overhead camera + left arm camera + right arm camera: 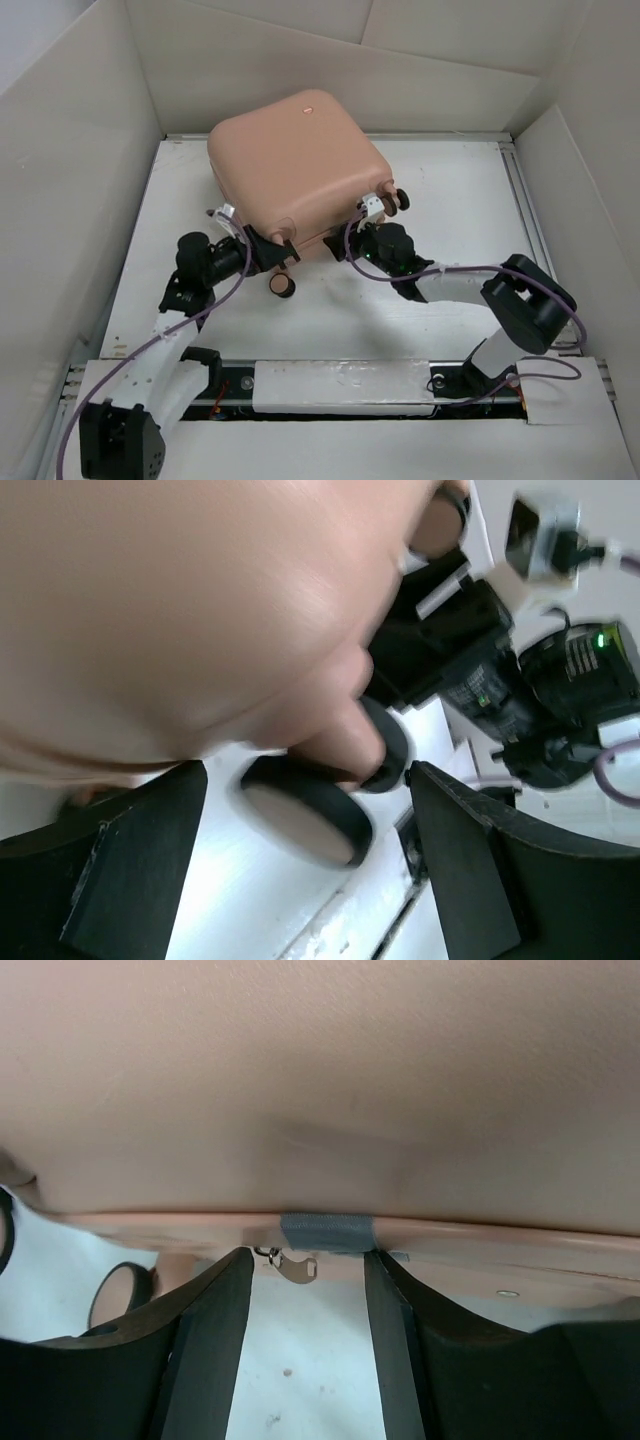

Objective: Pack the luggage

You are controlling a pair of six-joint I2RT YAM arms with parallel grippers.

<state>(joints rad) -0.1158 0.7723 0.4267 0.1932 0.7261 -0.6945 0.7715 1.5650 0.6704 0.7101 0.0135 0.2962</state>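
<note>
**While both arms reach for its near side, the luggage lies shut on the far half of the worktop**

Though it is by far the largest thing in view, the luggage (295, 165) takes up only part of the worktop (450, 200). It lies closed against the far edge, left of the middle, with one corner turned toward the far left corner. Its peach shell faces up and its wheeled end points to the near edge.

At the near left corner of the case, the left fingers (130, 870) stand spread wide with nothing grasped. A black-and-pink caster wheel (305, 815) sits in the gap between them, and I cannot tell whether either finger touches it. From above, the same wheel shows just off the case's near edge.

Near the middle of the case's near side, the right fingers (210, 1350) are also parted and hold nothing. Their tips sit just under the closed seam of the shell, one on either side of a grey patch (325, 1231) on the rim. A small metal zipper pull (297, 1266) hangs below that patch, between the fingers. Whether the tips press on the rim cannot be told.
</note>
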